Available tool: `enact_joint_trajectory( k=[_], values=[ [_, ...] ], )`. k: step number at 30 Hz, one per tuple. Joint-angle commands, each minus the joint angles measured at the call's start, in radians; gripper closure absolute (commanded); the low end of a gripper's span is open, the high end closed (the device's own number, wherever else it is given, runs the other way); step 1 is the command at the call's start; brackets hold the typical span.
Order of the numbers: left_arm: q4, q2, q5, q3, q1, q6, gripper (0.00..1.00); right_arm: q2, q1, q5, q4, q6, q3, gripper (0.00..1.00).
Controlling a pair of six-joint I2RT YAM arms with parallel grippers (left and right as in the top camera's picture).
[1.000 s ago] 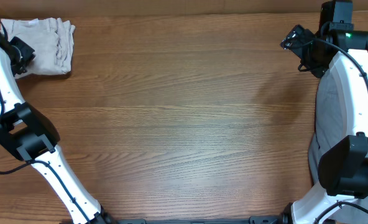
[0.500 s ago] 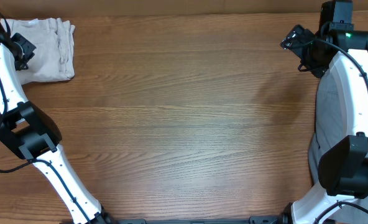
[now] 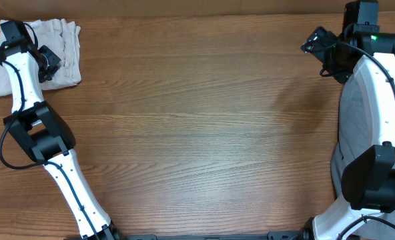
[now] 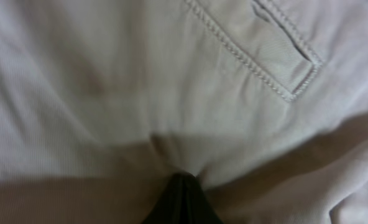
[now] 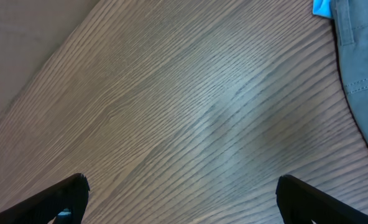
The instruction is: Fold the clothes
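The pale beige trousers (image 3: 64,50) lie folded in a bundle at the table's far left corner. My left gripper (image 3: 45,63) is down on them. In the left wrist view the cloth (image 4: 140,93) fills the frame, with a stitched slit pocket (image 4: 283,62) at upper right. The left gripper (image 4: 181,198) has its fingers together, and the cloth puckers at their tips. My right gripper (image 3: 315,41) hovers at the far right. It is open and empty over bare wood in the right wrist view (image 5: 181,190).
A grey garment (image 3: 349,133) lies along the right edge under the right arm. It also shows in the right wrist view (image 5: 358,62), with a small blue thing (image 5: 324,6) beside it. The wooden table (image 3: 197,133) spans the middle.
My left arm has swung in from the left edge, and its gripper has moved right across the trousers. The bundle has shifted slightly, spreading toward the near left. The right arm has not moved.
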Motion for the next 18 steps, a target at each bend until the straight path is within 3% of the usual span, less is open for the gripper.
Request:
enact_joint_trajectory(
  k=[1, 7, 13, 14, 16, 18],
  values=[
    [-0.014, 0.023, 0.039, 0.011, -0.029, 0.073, 0.96, -0.023, 0.003, 0.002, 0.003, 0.004, 0.015, 0.0],
    [-0.078, 0.023, 0.039, 0.011, -0.032, 0.242, 0.96, -0.023, 0.003, 0.002, 0.003, 0.004, 0.015, 0.0],
    [-0.073, 0.024, 0.1, 0.011, -0.026, 0.333, 0.96, -0.023, 0.003, 0.002, 0.003, 0.004, 0.015, 0.0],
    [-0.069, 0.024, 0.099, 0.011, -0.026, 0.333, 0.94, -0.023, 0.003, 0.002, 0.003, 0.004, 0.015, 0.0],
    [-0.064, 0.023, 0.093, 0.012, -0.026, 0.333, 0.66, -0.023, 0.003, 0.002, 0.003, 0.004, 0.015, 0.0],
    [-0.073, 0.021, 0.091, 0.016, -0.026, 0.328, 0.65, -0.023, 0.003, 0.002, 0.003, 0.004, 0.015, 0.0]
  ],
)
